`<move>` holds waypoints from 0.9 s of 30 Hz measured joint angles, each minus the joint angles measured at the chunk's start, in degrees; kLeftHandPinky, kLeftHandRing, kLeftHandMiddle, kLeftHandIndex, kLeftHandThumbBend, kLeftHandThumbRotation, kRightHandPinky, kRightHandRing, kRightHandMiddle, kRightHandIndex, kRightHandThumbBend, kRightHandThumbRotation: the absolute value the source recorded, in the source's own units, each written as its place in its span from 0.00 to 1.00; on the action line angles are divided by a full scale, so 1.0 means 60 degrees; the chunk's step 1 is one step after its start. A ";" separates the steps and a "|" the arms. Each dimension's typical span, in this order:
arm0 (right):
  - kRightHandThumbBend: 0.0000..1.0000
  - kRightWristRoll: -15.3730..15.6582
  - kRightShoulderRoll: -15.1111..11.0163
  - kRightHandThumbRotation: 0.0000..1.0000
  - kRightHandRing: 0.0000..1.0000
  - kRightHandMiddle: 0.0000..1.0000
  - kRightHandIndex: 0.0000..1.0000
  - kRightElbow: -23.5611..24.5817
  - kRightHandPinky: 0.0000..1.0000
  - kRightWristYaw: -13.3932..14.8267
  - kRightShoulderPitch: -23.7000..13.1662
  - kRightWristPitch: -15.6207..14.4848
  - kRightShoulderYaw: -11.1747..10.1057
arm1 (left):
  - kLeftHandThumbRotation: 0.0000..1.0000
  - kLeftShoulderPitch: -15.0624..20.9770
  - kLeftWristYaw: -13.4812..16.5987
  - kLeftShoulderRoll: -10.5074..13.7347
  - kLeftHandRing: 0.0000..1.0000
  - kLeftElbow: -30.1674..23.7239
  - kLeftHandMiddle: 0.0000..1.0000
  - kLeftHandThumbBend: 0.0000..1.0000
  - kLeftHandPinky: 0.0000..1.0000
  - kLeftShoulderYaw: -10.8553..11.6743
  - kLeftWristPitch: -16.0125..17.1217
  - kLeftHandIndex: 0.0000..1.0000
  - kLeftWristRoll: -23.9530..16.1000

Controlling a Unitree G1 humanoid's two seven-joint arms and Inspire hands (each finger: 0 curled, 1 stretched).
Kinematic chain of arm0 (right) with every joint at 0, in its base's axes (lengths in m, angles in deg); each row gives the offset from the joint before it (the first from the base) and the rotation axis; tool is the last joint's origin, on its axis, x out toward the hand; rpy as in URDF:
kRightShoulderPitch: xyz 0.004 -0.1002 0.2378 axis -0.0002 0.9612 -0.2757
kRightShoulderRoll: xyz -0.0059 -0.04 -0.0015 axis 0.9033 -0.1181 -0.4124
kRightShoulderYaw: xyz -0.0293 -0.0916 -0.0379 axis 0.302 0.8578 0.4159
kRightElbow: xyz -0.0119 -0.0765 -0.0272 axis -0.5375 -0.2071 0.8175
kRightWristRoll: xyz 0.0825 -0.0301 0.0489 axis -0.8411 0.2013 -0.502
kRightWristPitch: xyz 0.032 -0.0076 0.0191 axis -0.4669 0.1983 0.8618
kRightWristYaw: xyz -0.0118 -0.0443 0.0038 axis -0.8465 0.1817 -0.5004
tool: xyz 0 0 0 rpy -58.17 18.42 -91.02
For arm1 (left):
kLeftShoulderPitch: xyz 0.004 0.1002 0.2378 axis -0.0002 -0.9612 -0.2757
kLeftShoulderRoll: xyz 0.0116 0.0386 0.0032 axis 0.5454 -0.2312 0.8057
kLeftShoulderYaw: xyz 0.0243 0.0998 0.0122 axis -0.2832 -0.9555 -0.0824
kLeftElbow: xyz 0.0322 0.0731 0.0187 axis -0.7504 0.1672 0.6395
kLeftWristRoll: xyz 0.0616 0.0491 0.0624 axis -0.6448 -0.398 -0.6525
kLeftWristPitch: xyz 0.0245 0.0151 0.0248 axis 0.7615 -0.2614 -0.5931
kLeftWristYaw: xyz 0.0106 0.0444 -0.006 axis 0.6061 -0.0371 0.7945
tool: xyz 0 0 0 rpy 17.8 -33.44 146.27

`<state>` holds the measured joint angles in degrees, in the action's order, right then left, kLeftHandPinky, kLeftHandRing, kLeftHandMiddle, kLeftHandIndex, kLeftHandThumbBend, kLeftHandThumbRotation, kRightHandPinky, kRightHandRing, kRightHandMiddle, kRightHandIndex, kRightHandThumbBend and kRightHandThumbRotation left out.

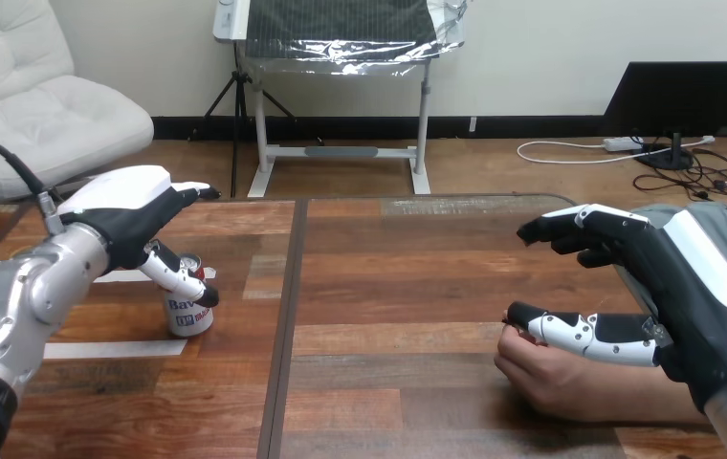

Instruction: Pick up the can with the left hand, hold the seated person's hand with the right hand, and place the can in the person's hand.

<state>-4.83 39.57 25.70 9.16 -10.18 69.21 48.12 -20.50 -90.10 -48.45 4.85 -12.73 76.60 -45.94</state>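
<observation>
One can, two robot hands and one person's hand on a wooden table (407, 287).

The single can (187, 314) stands upright on the left part of the table, between two white tape strips (116, 349), one behind it and one in front. The left hand (135, 215) hovers over the can with its fingers straight and released. Its thumb reaches down across the can's top and hides part of the rim, and it grasps nothing. At the right, the person's hand (556, 373) lies loosely curled on the table, well apart from the can. The right hand (685, 277) is spread above it, fingers extended and clear of it, the thumb lying over the knuckles. Whether the thumb touches cannot be told. A dark seam (283, 325) in the tabletop runs between the can and the person's hand.
</observation>
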 measured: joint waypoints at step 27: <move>0.65 -0.0089 -0.0178 0.00 0.79 0.77 0.70 0.0002 0.82 -0.0074 -0.0002 -0.0075 -0.0024 | 0.38 0.0359 0.1985 -0.0003 0.93 0.1465 0.94 0.89 0.89 -0.0869 0.0332 0.92 -0.1000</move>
<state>-5.37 38.50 25.71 8.71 -10.19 68.76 47.98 -18.35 -78.19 -48.46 13.64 -17.94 78.59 -51.94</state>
